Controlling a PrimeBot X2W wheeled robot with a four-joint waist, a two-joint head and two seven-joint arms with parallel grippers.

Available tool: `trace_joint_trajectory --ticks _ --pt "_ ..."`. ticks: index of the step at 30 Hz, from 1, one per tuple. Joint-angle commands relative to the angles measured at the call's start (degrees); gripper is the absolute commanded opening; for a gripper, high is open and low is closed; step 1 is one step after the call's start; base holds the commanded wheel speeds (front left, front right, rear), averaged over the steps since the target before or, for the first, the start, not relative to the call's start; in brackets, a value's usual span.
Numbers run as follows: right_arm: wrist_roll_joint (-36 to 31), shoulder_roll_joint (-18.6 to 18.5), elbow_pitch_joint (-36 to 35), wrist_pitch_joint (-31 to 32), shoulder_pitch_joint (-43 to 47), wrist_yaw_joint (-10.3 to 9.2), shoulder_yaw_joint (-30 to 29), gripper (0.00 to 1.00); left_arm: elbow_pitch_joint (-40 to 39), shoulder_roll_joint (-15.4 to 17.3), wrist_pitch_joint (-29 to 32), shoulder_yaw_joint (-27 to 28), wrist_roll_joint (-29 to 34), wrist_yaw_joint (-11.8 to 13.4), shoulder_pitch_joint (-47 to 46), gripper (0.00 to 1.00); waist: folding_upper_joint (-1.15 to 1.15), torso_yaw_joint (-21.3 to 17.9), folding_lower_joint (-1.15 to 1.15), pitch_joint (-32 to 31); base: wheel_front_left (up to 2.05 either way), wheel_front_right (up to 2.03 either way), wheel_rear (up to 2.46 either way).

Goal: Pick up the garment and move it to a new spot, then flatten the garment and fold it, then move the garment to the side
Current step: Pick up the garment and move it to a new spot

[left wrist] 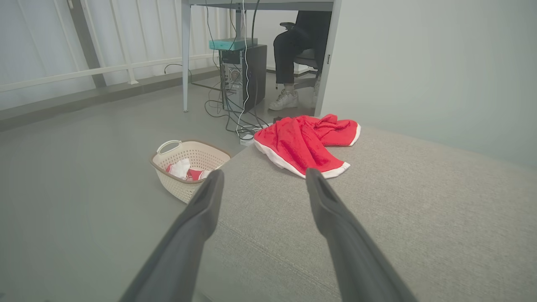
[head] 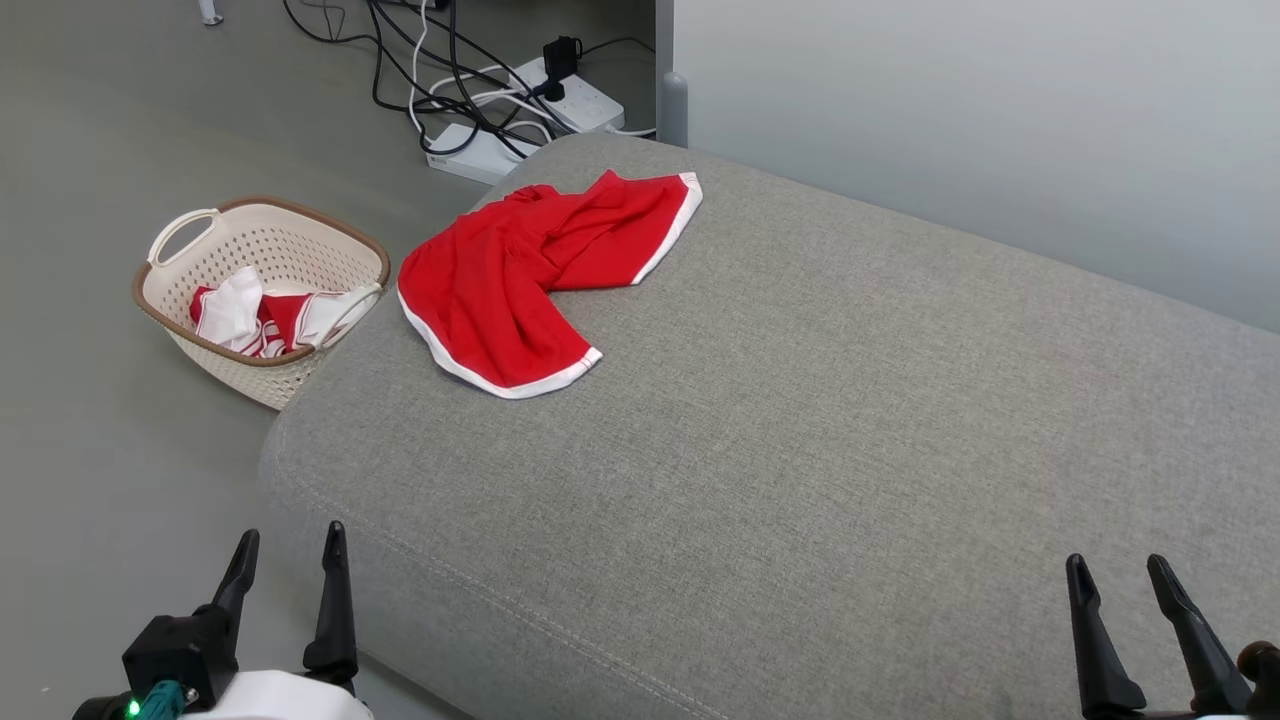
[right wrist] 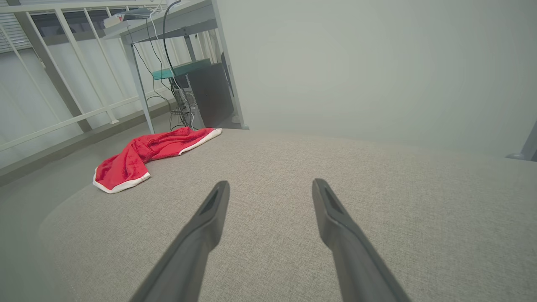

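Note:
A pair of red shorts with white trim [head: 530,275] lies crumpled at the far left corner of the grey couch cushion [head: 800,420]. The left wrist view has the shorts [left wrist: 308,142] ahead of my fingers, and the right wrist view has the shorts [right wrist: 147,157] far to the left. My left gripper [head: 290,555] hangs open at the cushion's near left edge, well short of the garment. My right gripper [head: 1120,580] is open over the near right part of the cushion, nothing between its fingers.
A cream laundry basket [head: 200,310] holding red and white clothes stands on the floor left of the cushion. Power strips and cables [head: 500,100] lie behind it. A seated person's legs [left wrist: 289,63] and a computer tower [left wrist: 243,73] are under a desk beyond.

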Motion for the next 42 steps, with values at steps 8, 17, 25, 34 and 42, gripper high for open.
trace_joint_trajectory --ticks 8,17,25,34,42 --pt "0.6 -0.9 -1.8 0.0 -3.3 -0.01 1.2 1.0 -0.4 2.6 2.4 2.9 -2.3 -4.3 -10.7 1.0 0.0 -1.8 0.0 1.5 0.0 0.0 0.0" --pt "-1.1 -0.9 -4.6 1.3 -5.9 -0.01 1.0 1.0 9.5 4.6 13.4 6.7 -9.0 -13.2 -35.9 1.0 0.0 -7.5 0.0 6.3 0.0 0.0 0.0" --pt "-1.4 -0.9 -5.3 0.8 -8.8 -0.01 1.8 1.0 33.3 5.6 25.2 7.0 -14.5 -20.6 -53.1 1.0 0.0 -15.2 0.0 12.4 0.0 0.0 0.0" --pt "-2.0 -0.9 -5.5 0.6 -13.1 -0.01 3.1 1.0 55.1 7.0 34.4 8.3 -19.2 -24.3 -59.8 1.0 0.0 -21.6 0.0 20.5 0.0 0.0 0.0" --pt "-2.7 -0.9 -6.1 1.0 -15.9 -0.01 4.1 1.0 63.7 6.1 34.1 8.5 -20.0 -25.9 -59.7 1.0 0.0 -23.2 0.0 25.1 0.0 0.0 0.0"
